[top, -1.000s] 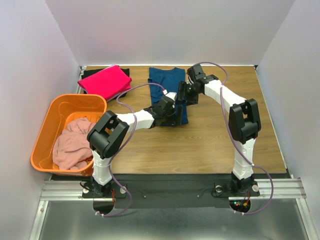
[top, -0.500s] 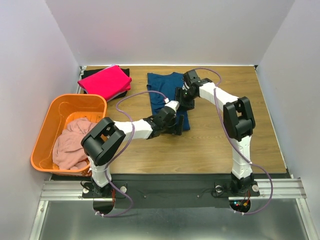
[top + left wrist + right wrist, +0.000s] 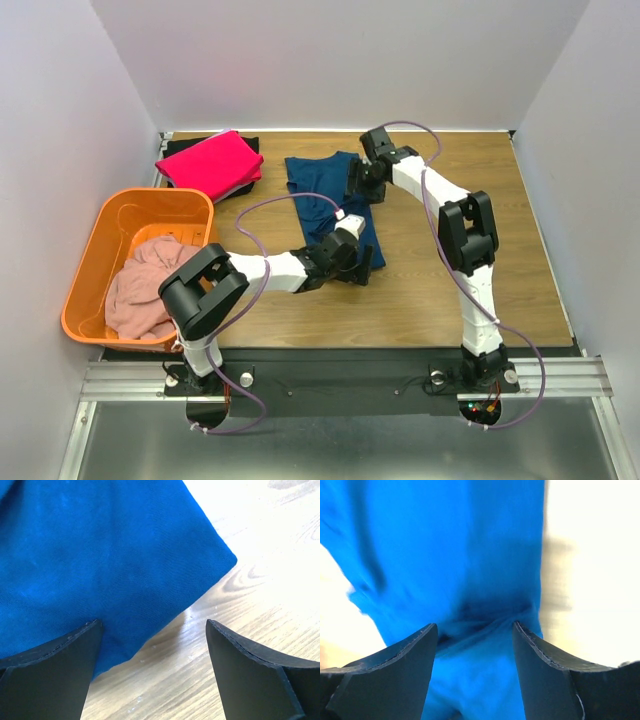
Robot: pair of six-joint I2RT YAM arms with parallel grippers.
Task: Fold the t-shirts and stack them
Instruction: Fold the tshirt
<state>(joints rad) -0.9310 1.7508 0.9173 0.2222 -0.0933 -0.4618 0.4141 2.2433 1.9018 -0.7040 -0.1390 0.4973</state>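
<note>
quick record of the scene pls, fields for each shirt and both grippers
navy tee: spread on the table, centre
bright pink tee: folded, on top of the black tee, back left
pale pink tee: crumpled in the basket
left gripper: open, at the navy tee's near corner
right gripper: open, over the navy tee's far part; view blurred

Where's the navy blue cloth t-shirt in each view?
Top external: navy blue cloth t-shirt mid-table, toward the back.
Left wrist: fills upper left, one corner on bare wood.
Right wrist: fills centre, blurred.
Shared landmark: brown wooden table beside the shirt's edge.
</note>
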